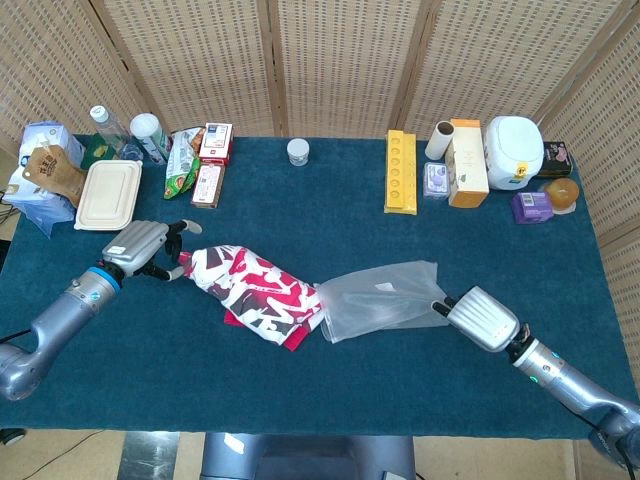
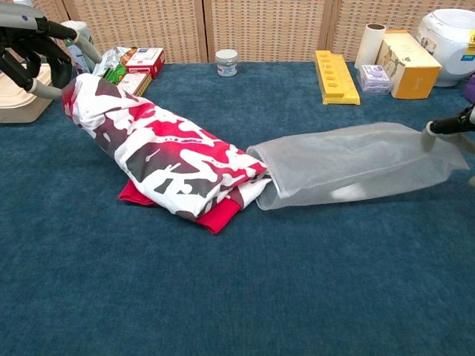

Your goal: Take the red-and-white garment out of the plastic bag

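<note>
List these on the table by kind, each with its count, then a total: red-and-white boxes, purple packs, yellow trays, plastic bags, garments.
red-and-white boxes: 2
purple packs: 2
yellow tray: 1
plastic bag: 1
red-and-white garment: 1
Total: 7

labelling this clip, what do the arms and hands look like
Both arms are smooth silver-grey tubes. Each wrist has a blue ring, the right one also a small green light. The left hand and right hand have ribbed silver back plates and black fingers with pale tips. A thin black cable runs by the left arm's lower end.
</note>
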You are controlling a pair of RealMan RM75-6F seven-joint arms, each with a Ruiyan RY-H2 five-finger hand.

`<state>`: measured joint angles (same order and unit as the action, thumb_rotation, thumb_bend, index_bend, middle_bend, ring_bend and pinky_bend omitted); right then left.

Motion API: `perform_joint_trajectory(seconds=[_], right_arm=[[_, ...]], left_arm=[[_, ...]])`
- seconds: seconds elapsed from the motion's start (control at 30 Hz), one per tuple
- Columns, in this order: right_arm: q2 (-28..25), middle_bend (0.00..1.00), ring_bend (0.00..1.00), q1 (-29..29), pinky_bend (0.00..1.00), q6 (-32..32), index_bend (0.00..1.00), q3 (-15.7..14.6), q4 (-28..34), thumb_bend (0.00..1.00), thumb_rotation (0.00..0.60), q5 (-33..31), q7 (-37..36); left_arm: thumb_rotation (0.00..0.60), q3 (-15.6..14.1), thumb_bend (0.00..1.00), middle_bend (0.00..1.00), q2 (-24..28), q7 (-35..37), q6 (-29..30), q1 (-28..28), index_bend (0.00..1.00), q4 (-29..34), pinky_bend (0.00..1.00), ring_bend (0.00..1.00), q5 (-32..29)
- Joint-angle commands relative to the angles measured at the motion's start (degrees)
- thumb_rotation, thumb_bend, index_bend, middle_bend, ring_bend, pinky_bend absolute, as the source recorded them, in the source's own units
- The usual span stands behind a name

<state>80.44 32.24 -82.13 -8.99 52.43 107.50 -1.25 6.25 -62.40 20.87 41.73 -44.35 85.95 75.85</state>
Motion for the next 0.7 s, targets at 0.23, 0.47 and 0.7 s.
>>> perform_joint_trajectory(seconds=[0.23, 0.47, 0.7], right_arm=[[-2.2, 0.31, 0.45, -1.1, 0.50, 0.1, 0.12, 1.8, 4.7, 0.03, 0.545, -2.6, -0.7], [-4.1, 0.27, 0.39, -3.6, 0.42, -1.3, 0.12, 3.3, 8.7, 0.03, 0.542, -6.0, -5.1], [-5.6, 0.26, 0.38, -6.0, 0.42, -2.7, 0.12, 5.1, 10.9, 0.03, 0.539, -9.4, -8.3]], left_arm=[[0.507, 0.5, 0.14, 0.18, 3.2, 2.4, 7.4, 5.2, 0.00, 4.3, 0.19, 0.07, 0.4], [0.569, 1.1, 0.19, 0.18, 4.2, -2.2, 15.9, 10.8, 0.00, 8.8, 0.20, 0.07, -3.6], [0.566, -0.2, 0.20, 0.18, 5.2, -5.2, 21.1, 15.3, 0.00, 11.7, 0.20, 0.07, -3.8]])
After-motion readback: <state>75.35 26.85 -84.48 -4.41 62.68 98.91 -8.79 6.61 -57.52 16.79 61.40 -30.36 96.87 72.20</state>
